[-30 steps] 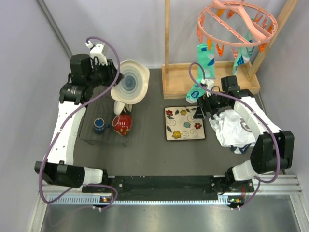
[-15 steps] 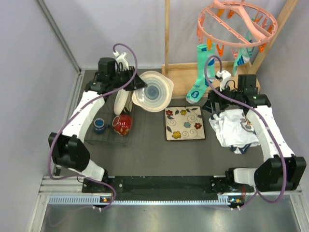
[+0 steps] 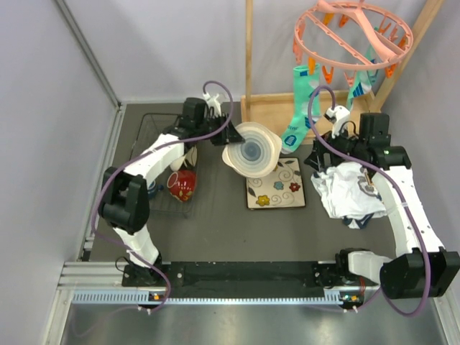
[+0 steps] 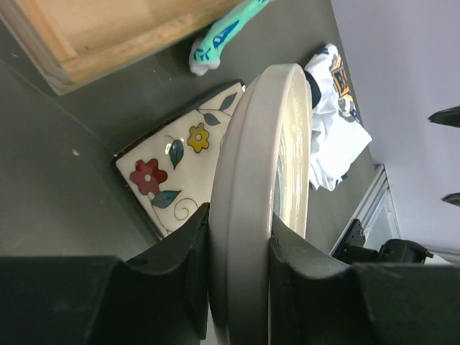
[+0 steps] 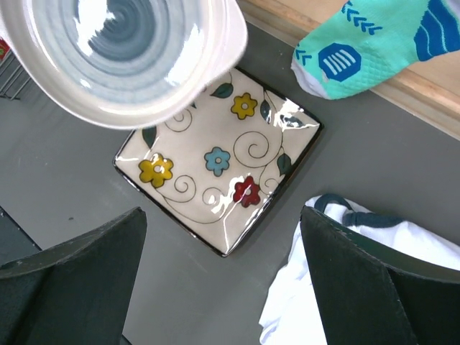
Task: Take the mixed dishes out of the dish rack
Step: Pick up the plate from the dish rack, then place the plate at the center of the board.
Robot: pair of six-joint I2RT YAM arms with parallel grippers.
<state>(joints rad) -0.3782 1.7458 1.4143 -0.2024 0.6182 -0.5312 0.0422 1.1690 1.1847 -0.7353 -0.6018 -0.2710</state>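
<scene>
My left gripper [image 3: 228, 136] is shut on the rim of the blue-ringed round plate [image 3: 251, 149] and holds it tilted in the air over the far left corner of the square cream floral plate [image 3: 275, 183], which lies flat on the table. In the left wrist view the jaws [image 4: 241, 244] pinch the plate's rim [image 4: 266, 165]. The black wire dish rack [image 3: 154, 136] stands at the left with the red patterned mug [image 3: 182, 185] in it; the dark blue mug is mostly hidden by my left arm. My right gripper [image 3: 316, 154] is open and empty above the floral plate's right edge [image 5: 215, 165].
A heap of white cloth [image 3: 352, 190] lies right of the floral plate. A wooden frame [image 3: 316, 122] stands at the back, with a pink peg hanger [image 3: 352, 32] and a teal sock [image 3: 295, 115] hanging down to the table.
My left arm has carried the round plate from above the rack rightward, to over the floral plate. My right gripper has drawn back to the right and stays open.
</scene>
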